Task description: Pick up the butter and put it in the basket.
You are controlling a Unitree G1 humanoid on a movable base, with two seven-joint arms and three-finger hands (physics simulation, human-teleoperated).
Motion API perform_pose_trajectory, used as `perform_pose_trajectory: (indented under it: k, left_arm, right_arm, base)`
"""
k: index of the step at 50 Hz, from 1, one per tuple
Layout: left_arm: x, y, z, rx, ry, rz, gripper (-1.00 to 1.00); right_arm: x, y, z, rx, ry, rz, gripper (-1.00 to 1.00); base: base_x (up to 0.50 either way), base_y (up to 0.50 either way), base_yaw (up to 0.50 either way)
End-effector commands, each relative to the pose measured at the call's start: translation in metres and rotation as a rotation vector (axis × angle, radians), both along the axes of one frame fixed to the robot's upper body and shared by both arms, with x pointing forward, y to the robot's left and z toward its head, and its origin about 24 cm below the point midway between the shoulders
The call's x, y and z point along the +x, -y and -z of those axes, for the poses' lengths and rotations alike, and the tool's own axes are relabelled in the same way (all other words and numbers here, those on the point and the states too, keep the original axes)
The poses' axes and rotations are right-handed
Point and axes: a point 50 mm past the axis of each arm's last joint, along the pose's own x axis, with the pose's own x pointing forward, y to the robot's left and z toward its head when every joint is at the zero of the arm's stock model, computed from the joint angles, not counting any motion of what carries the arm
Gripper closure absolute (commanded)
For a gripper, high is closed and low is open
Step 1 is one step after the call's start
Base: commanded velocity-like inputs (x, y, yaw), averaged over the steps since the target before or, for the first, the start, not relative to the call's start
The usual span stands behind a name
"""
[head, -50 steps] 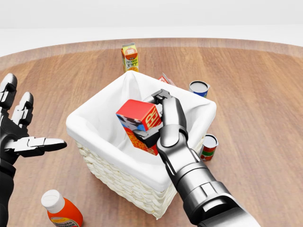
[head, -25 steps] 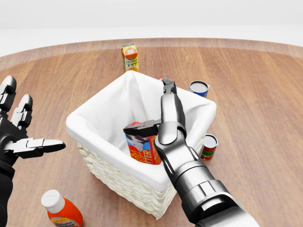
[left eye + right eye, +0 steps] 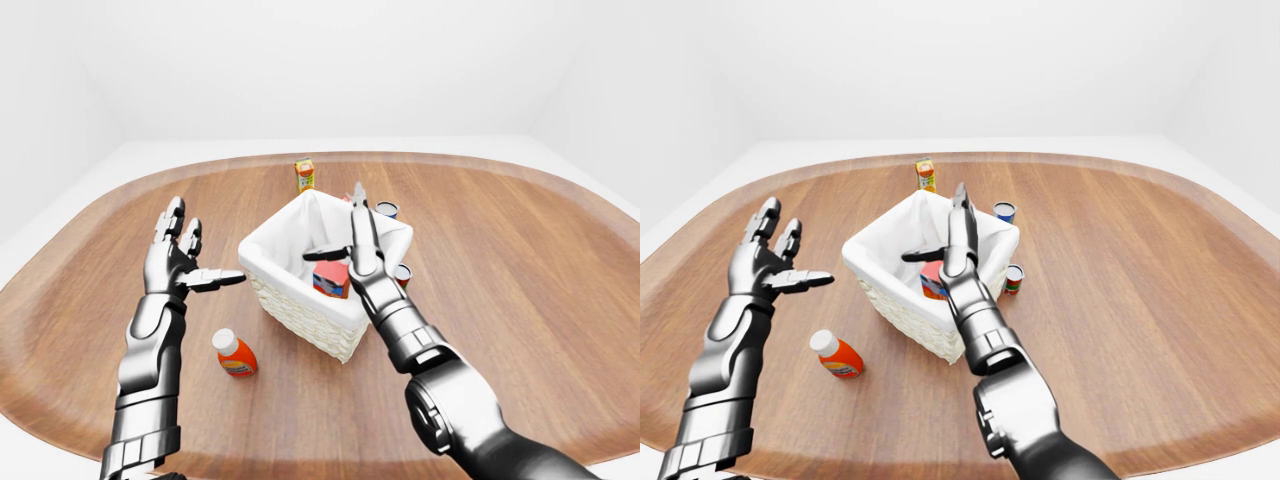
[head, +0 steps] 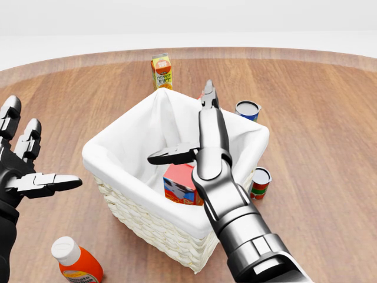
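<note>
Two hands, both spread wide, neither holding anything. Butter [image 4: 179, 184] sits inside basket [image 4: 118, 147], on the white liner, near the basket's lower-right wall in head view. R hand [image 4: 197, 138] hangs over the basket w/ fingers straight, thumb out to the left, clear of the butter. L hand [image 4: 23, 162] is raised at head view's left edge, well apart from basket. On bench [image 4: 324, 118]: juice carton [image 4: 162, 71], two cans [image 4: 248, 109] beside basket, bottle [image 4: 75, 261] at bottom left.

Basket [image 4: 118, 154] mouth part-blocked by right hand [image 4: 197, 138] (fingers spread); left side free.
</note>
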Motion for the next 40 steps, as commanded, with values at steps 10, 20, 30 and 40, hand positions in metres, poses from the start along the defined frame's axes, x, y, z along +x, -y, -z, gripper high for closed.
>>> perform_pose_trajectory:
  k: [10, 20, 30, 40]
  left_arm:
    - [-0.004, 0.005, -0.002, 0.013, 0.015, 0.012, -1.00]
    - [-0.010, 0.007, -0.007, 0.031, 0.044, 0.015, -1.00]
    - [-0.018, 0.010, -0.013, 0.045, 0.083, 0.003, -1.00]
    - [-0.026, 0.012, -0.020, 0.060, 0.119, -0.012, -1.00]
  right_arm:
    - [-0.025, 0.009, -0.039, 0.085, 0.255, -0.071, -1.00]
    - [-0.033, 0.024, -0.046, 0.109, 0.308, -0.065, -1.00]
    - [-0.047, 0.039, -0.052, 0.120, 0.367, -0.064, -1.00]
    - [-0.065, 0.053, -0.059, 0.119, 0.427, -0.077, -1.00]
  base:
    - [0.00, 0.00, 0.00]
    - [0.00, 0.00, 0.00]
    - [0.00, 0.00, 0.00]
    - [0.00, 0.00, 0.00]
